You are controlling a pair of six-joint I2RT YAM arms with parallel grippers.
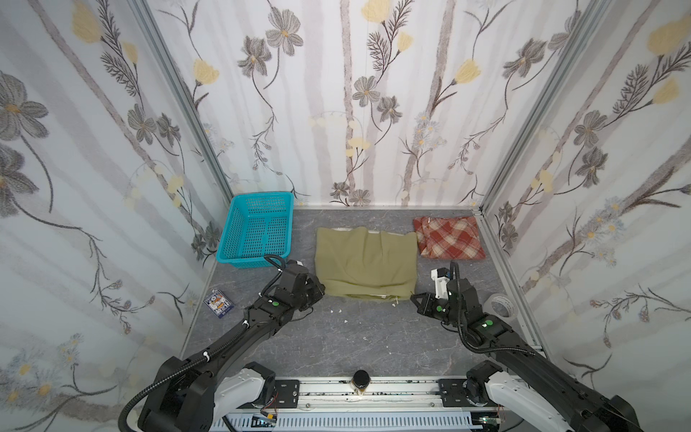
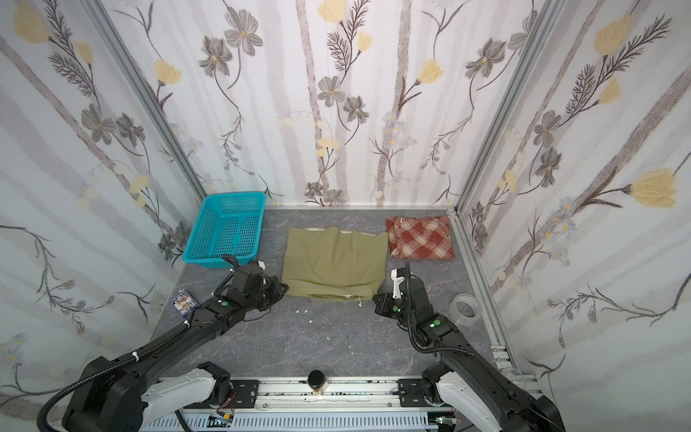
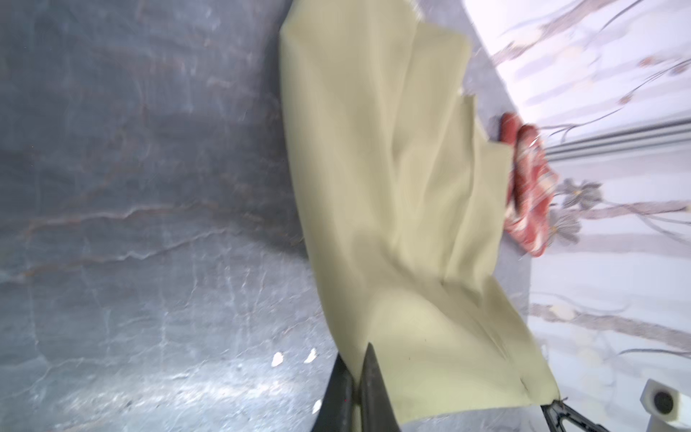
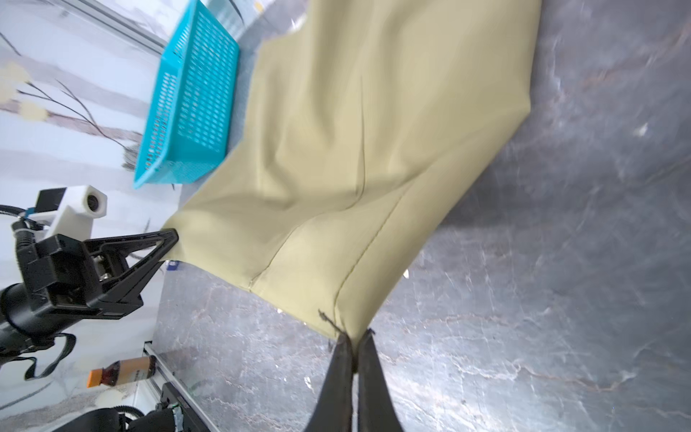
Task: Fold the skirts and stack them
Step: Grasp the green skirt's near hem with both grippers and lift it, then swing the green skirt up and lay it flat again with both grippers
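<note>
Green skirt [image 1: 366, 262] lies flat mid table [image 1: 336, 336]. Left tool [image 1: 321, 288] is pinched tight on its near left corner, right tool [image 1: 412, 297] on its near right corner. Plaid skirt [image 1: 448, 237] sits folded at far right.

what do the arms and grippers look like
The left arm and right arm are black with white base housings, a green dot near each wrist, black corrugated cable and a white wrist camera. The fingers are black triangular frames.
</note>
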